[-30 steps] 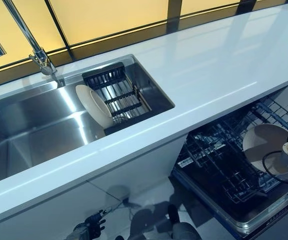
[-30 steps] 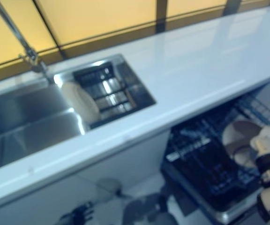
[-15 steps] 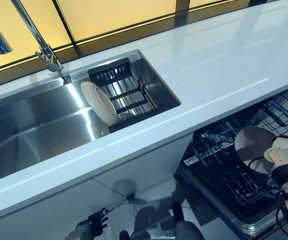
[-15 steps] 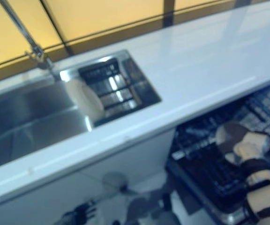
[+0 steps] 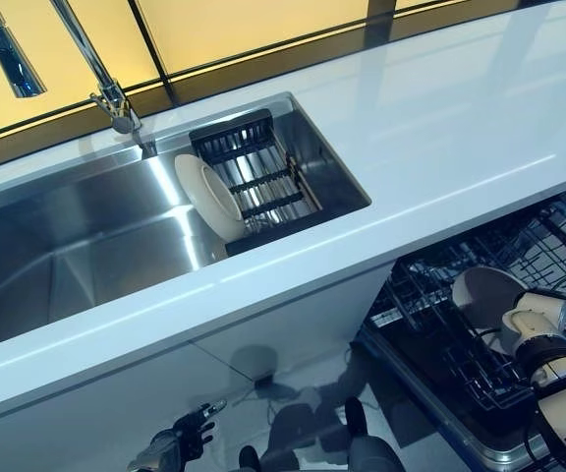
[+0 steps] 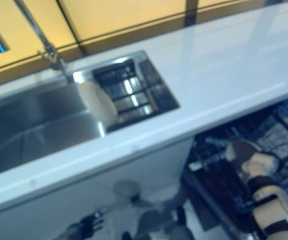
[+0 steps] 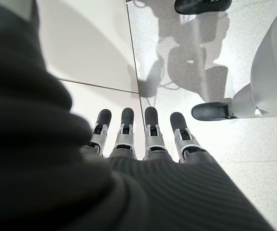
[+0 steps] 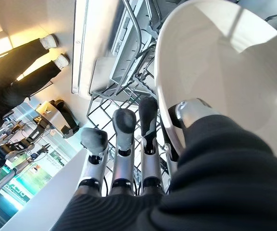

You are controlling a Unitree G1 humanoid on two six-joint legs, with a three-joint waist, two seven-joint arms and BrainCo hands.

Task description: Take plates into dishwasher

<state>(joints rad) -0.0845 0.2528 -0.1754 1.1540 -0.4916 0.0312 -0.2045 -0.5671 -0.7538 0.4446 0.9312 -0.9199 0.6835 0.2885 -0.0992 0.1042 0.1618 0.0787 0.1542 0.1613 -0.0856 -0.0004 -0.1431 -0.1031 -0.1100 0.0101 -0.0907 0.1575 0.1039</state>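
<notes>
A white plate stands on edge in the dark wire rack of the open dishwasher at the lower right. My right hand is shut on it: in the right wrist view my thumb presses the plate's face and my fingers lie along its back, over the rack wires. A second white plate leans in the black dish rack inside the steel sink. My left hand hangs open and empty near the floor; it also shows in the left eye view.
A white countertop runs above the dishwasher, its front edge overhanging the rack. A tall faucet stands behind the sink. A person's legs show past the dishwasher in the right wrist view.
The camera has shifted, moving the sink rightward in view. My right hand has carried the plate leftward and lower into the dishwasher rack. The left hand has stayed hanging.
</notes>
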